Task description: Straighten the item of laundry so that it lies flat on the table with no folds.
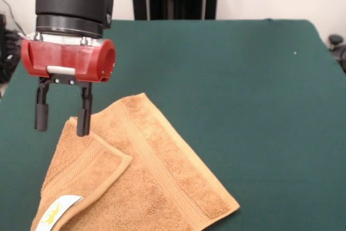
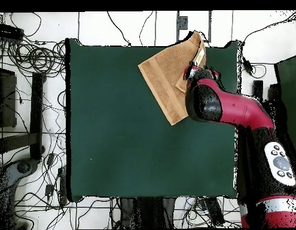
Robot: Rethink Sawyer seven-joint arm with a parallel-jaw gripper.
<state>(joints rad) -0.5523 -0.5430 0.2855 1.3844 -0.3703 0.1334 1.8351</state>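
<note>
In the front view, the gripper (image 1: 60, 113) hangs at the far left, its two black fingers (image 1: 41, 111) spread apart with nothing between them. The right fingertip sits at the towel's upper left edge, though whether it touches the cloth or hovers just above it cannot be told; the left fingertip is off the cloth, over bare green.

Just below and to the right lies the orange-tan towel (image 1: 162, 171), turned like a diamond on the worktop (image 1: 232, 90). Its left part is folded back over itself (a bordered flap lies on top), and a small white label (image 1: 57, 211) shows at the lower left. A woven band runs diagonally across the towel toward its right corner, which lies flat.

From overhead, the towel (image 2: 165, 81) sits at the worktop's top edge, toward the right, and the red arm (image 2: 234, 111) covers its right side.
</note>
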